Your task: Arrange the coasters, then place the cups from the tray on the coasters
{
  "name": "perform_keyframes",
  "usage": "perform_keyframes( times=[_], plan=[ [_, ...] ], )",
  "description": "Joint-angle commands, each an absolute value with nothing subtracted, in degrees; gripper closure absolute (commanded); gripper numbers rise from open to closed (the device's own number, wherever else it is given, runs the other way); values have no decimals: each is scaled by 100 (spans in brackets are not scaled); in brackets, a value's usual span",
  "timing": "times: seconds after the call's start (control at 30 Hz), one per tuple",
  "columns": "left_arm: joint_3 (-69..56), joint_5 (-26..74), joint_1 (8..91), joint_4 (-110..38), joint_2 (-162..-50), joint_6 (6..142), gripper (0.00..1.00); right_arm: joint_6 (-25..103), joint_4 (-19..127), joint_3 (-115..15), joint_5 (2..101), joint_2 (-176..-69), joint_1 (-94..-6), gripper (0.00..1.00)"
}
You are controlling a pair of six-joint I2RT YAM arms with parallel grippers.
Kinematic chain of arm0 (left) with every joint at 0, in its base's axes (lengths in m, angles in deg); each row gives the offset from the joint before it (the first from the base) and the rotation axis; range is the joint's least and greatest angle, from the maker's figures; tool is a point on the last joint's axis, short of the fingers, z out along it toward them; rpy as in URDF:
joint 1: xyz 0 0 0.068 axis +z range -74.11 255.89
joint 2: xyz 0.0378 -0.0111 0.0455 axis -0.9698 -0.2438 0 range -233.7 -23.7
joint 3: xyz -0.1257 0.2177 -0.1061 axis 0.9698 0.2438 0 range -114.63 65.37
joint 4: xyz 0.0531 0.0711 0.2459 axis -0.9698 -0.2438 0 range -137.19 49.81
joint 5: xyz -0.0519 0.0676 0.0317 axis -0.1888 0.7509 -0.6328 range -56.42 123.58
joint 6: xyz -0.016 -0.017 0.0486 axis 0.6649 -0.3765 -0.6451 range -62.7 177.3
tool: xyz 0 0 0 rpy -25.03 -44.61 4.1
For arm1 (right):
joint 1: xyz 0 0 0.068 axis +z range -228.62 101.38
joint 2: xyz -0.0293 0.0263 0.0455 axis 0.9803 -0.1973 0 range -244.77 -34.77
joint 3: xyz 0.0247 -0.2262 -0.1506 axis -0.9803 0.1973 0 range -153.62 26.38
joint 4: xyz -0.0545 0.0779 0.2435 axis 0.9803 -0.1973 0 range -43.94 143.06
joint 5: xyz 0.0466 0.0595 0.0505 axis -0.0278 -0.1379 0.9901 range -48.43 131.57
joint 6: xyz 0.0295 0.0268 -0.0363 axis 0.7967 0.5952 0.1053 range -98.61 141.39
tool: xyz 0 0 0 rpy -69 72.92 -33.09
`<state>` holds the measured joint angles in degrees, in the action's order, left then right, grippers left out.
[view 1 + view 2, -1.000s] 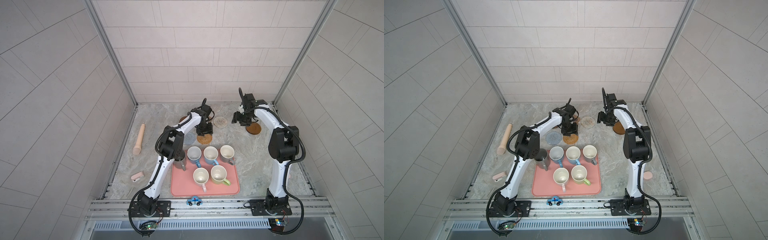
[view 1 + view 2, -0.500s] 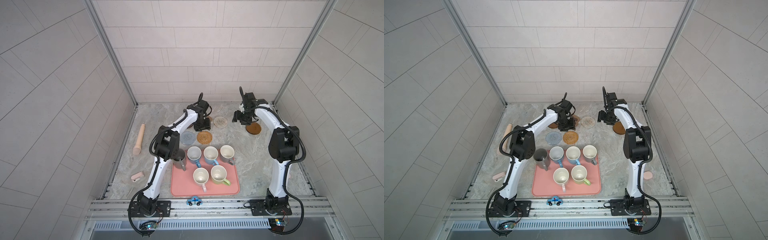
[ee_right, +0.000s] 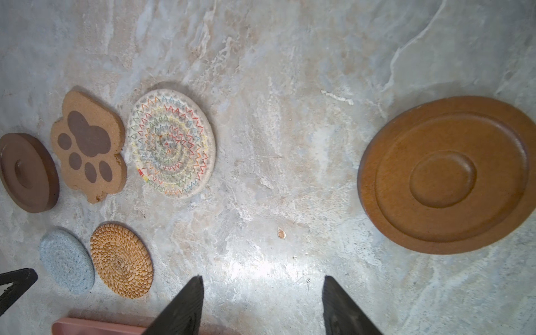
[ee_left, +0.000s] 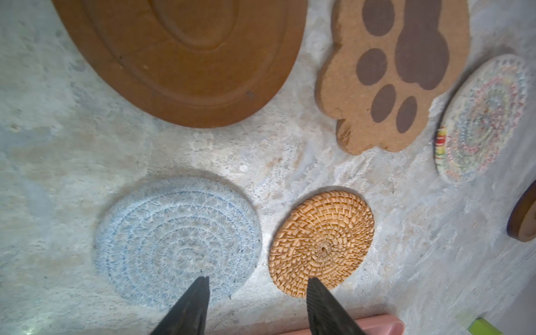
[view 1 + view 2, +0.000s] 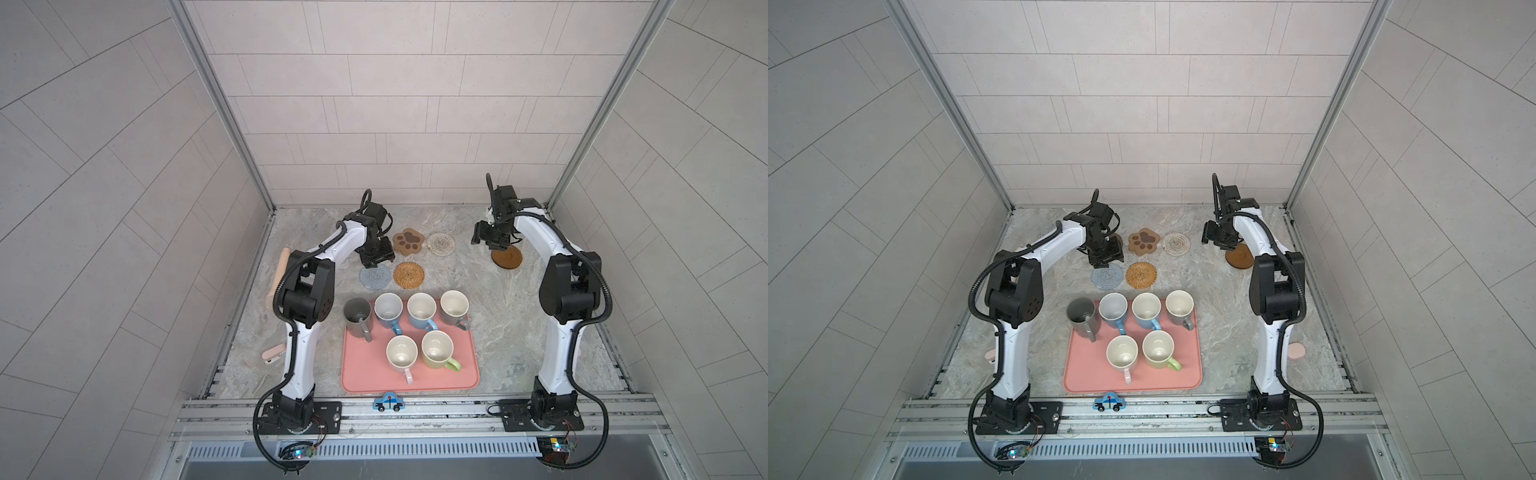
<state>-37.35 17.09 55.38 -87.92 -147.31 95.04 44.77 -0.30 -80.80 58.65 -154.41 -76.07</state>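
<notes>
Several coasters lie on the far half of the table: paw-print (image 5: 409, 242), cream woven (image 5: 440, 243), grey-blue (image 5: 375, 276), golden rattan (image 5: 409, 274) and a dark brown disc (image 5: 506, 257). A second brown disc (image 4: 179, 58) sits mostly under the left arm. My left gripper (image 4: 257, 282) hangs open and empty above the gap between the grey-blue (image 4: 177, 240) and rattan (image 4: 322, 240) coasters. My right gripper (image 3: 262, 280) is open over bare table, between the cream coaster (image 3: 171, 143) and the brown disc (image 3: 446, 177). Several cups stand on the pink tray (image 5: 457, 380). The taller dark grey one (image 5: 358, 318) is at its far-left corner.
A wooden stick (image 5: 278, 270) lies along the left wall, with a small pink object (image 5: 273, 354) nearer the front. A blue toy car (image 5: 388, 403) sits on the front rail. A pink round disc (image 5: 1296, 351) lies right of the right arm.
My left gripper has lifted off the rattan coaster and moved back and left, leaving it flat beside the grey-blue one. The right arm has moved slightly right.
</notes>
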Motion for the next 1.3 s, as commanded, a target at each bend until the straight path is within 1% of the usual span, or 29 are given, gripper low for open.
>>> perform_keyframes(
  times=[0.0, 0.3, 0.77, 1.27],
  plan=[
    [-3781, 1610, 5524, -8615, -14824, 9600, 39, 4578, -95, -8314, 5722, -15642, -7642, 33],
    [-3665, 1521, 5528, -8616, -14930, 9590, 39, 4627, -280, -8795, 5732, -15988, -7647, 33],
    [-3217, 1635, 5550, -8617, -14918, 9580, 39, 4639, -306, -8788, 5707, -16019, -7643, 33],
    [-3280, 1752, 5675, -8572, -15098, 9422, 39, 4635, -368, -8814, 5663, -15985, -7650, 33]
  ],
)
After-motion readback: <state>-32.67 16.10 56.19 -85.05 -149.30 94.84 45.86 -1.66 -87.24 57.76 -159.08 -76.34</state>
